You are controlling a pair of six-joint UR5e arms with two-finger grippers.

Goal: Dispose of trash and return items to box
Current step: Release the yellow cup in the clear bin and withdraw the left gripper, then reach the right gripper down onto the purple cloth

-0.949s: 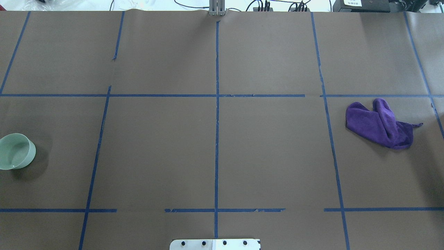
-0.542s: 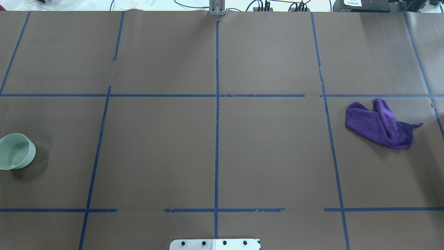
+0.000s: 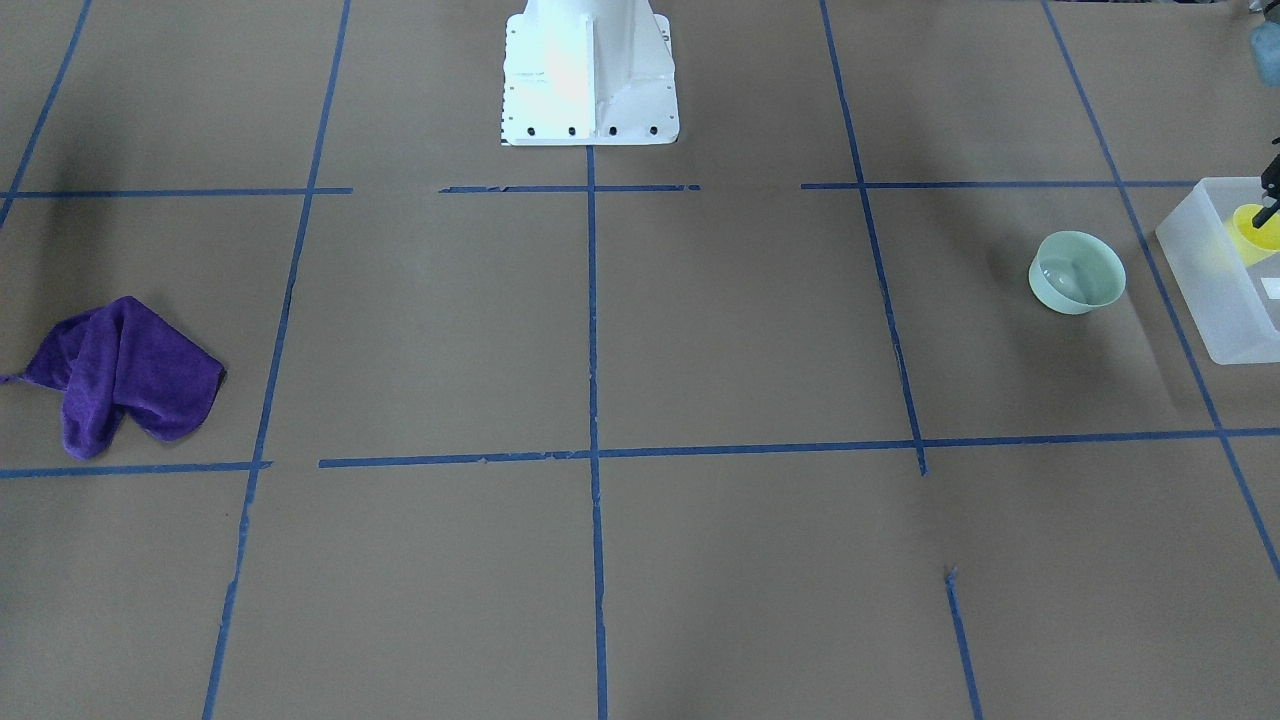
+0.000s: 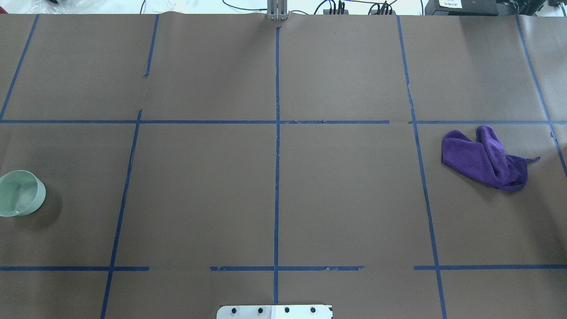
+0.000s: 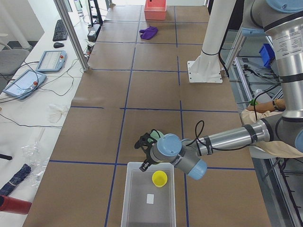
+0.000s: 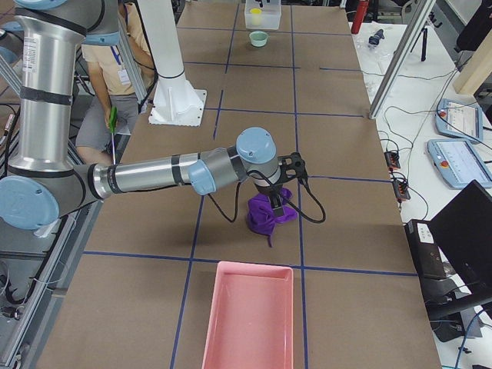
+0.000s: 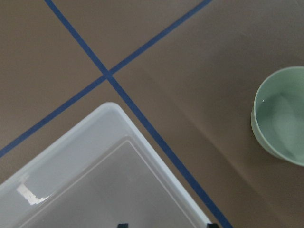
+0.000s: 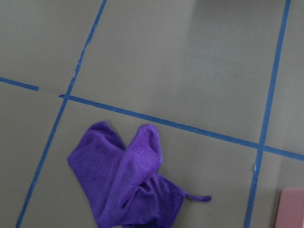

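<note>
The brown-papered surface (image 4: 199, 186), marked into squares by blue tape, carries two work areas well apart, one at each end, so that each arm has its own.

At the robot's left end stands the box (image 5: 142, 213), frosted and open-topped, its long side running off the end of the surface. It is the target for the items, which probably explains why it sits within easy reach of the left arm.

At the far right end lies a pink tray (image 6: 250, 319), likely the place for trash. Near it, a crumpled purple cloth (image 4: 485, 159) lies loose on the surface, apparently the thing to be disposed of.

The mint-green bowl (image 3: 1077, 272) stands upright on the surface just beside the box, not yet put away.

The yellow cup (image 5: 159, 178) stands upright, mouth up, inside the box near its end toward the bowl, so one of the two items seems done.

The left gripper (image 5: 142, 154) hangs over the box's rim between cup and bowl; in its wrist view its fingertips are spread wide with nothing between them, which suits a reach for the bowl.

The right gripper (image 6: 283, 184) hovers directly above the cloth, pointing down, probably lining up a pick; its jaws are wide open.
</note>
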